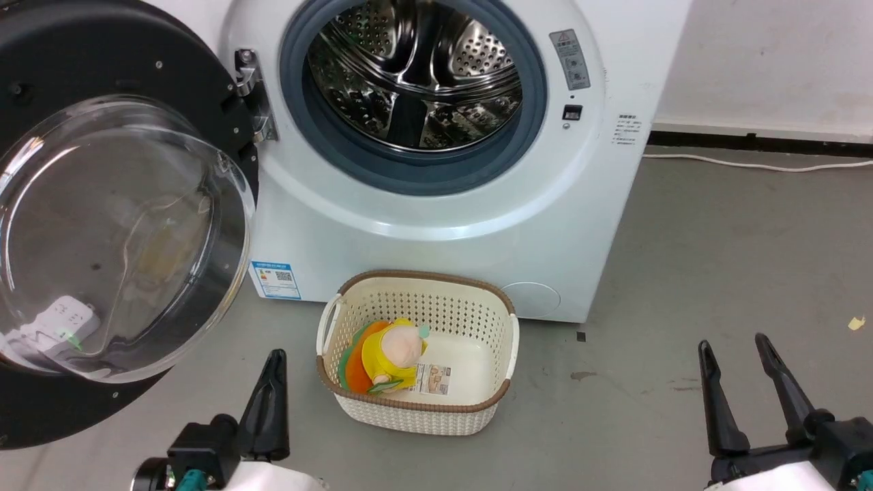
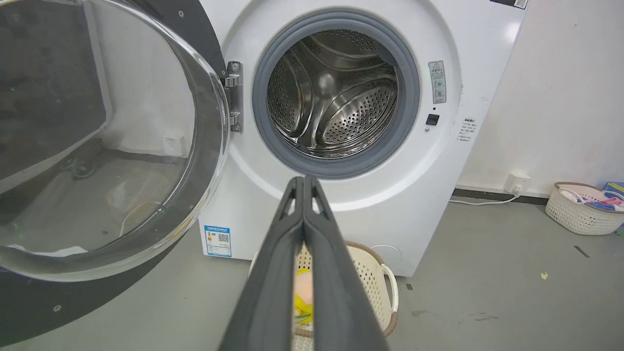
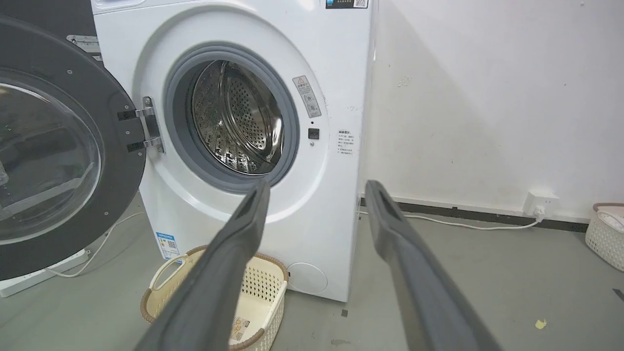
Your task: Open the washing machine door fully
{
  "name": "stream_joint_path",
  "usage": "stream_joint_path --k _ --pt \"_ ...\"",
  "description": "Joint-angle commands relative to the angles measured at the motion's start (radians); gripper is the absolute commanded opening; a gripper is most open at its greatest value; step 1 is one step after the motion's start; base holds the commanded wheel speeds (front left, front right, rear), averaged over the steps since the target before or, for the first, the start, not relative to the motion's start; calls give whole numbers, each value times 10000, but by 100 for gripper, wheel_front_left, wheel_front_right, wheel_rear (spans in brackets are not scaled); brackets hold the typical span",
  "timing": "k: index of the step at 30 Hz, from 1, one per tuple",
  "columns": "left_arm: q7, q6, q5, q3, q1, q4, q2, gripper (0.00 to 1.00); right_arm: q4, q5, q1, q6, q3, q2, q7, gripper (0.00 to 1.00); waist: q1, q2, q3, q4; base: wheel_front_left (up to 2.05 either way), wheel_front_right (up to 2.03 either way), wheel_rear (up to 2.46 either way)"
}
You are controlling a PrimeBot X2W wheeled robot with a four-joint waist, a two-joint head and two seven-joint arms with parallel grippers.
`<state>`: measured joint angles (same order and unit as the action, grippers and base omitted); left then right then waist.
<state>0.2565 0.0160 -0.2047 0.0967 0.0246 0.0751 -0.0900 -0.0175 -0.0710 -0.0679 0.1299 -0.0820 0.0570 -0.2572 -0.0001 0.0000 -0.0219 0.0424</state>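
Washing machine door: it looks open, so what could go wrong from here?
The washing machine door hangs open with nothing holding it, so it might swing back. It bulges close to the shut left gripper; a leftward arm move could strike it. The basket on the floor could block rolling forward.

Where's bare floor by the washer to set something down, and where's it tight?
Free: grey floor right of the cream basket, between the washing machine and the right gripper. Crowded: left of the basket, between the open washing machine door and the left gripper.
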Motion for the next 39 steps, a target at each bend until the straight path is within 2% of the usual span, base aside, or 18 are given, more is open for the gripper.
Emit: stream_joint_path --k 1,2,3,4,16,38,39 --pt "52 59 62 33 171 -16 42 0 22 -102 -116 8 37 -64 -41 100 1 0 -8 -23 0 0 0" --pt "52 92 133 65 231 12 64 0 16 -150 -127 8 53 -65 -41 100 1 0 -10 -32 0 0 0" --pt "52 123 244 118 280 55 75 40 19 -194 -139 8 66 -65 -42 100 1 0 -10 -40 0 0 0" --pt "52 164 358 165 320 112 83 100 33 -233 -154 8 78 -66 -42 100 1 0 -12 -43 0 0 0" --pt "53 176 872 390 333 360 169 100 417 -326 -267 8 339 -67 -44 100 1 0 -18 20 0 0 0" --pt "53 -15 727 304 135 581 290 100 649 -100 -228 8 388 -68 -45 100 1 0 -64 -17 0 0 0" --pt "-9 -14 734 284 247 560 255 0 638 -150 -159 0 375 -15 7 0 1 0 -64 -19 0 0 0"
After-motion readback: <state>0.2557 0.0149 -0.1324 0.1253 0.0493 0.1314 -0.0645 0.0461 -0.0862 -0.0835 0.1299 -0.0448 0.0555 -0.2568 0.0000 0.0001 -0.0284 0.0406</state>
